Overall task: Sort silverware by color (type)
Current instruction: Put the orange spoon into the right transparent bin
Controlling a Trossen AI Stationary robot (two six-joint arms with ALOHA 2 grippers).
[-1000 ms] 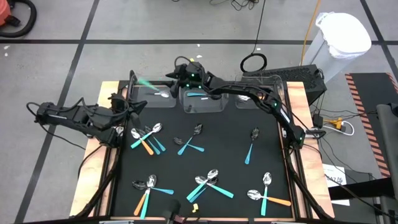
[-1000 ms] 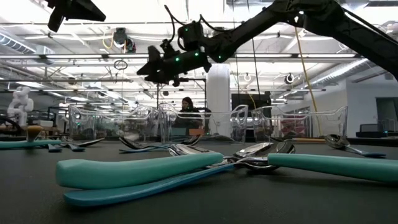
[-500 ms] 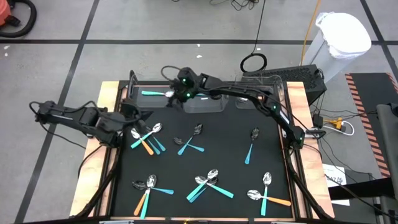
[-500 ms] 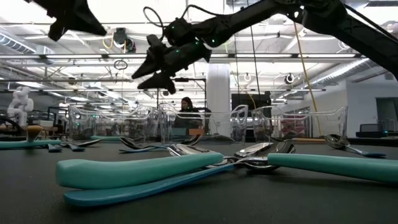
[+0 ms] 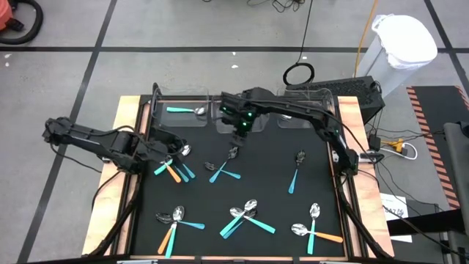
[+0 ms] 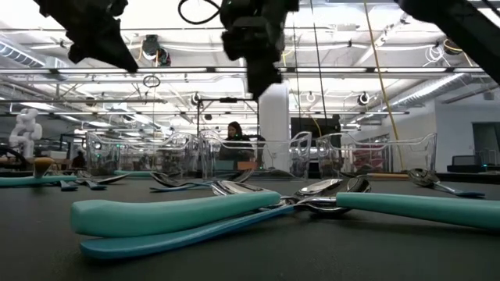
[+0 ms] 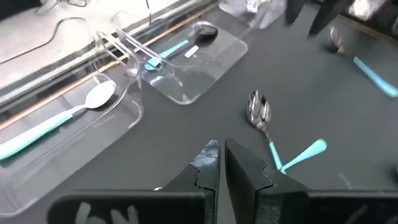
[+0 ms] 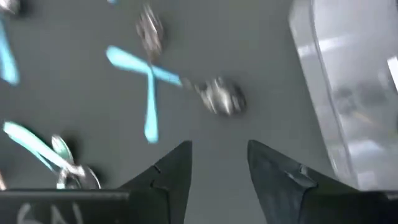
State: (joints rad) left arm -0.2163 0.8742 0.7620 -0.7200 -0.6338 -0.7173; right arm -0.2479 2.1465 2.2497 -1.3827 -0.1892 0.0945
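Since half a second ago the right gripper (image 5: 238,133) has swung away from the clear tray (image 5: 176,111) at the surface's 11 o'clock corner and now hangs over the black surface (image 5: 271,169) near 12 o'clock, just above a crossed pair of light blue spoons (image 5: 223,167); its jaws stand apart with nothing between them, as the right wrist view shows. A teal spoon (image 5: 183,111) lies in that tray, where it lay half a second ago too. The left gripper (image 5: 174,149) has slid in from the 9 o'clock edge and now sits over the cluster of spoons (image 5: 174,167) at about 10 o'clock; in its wrist view the jaws are nearly closed, a thin gap between the tips, holding nothing. The rest of the silverware (image 5: 248,216) is scattered across the surface toward 6 o'clock, apparently unmoved, in teal, light blue and orange. The right wrist view is smeared, so the spoon heads there are hard to make out. In the low view both grippers are cut off at the top, and the far trays (image 6: 195,152) are seen only through clutter.
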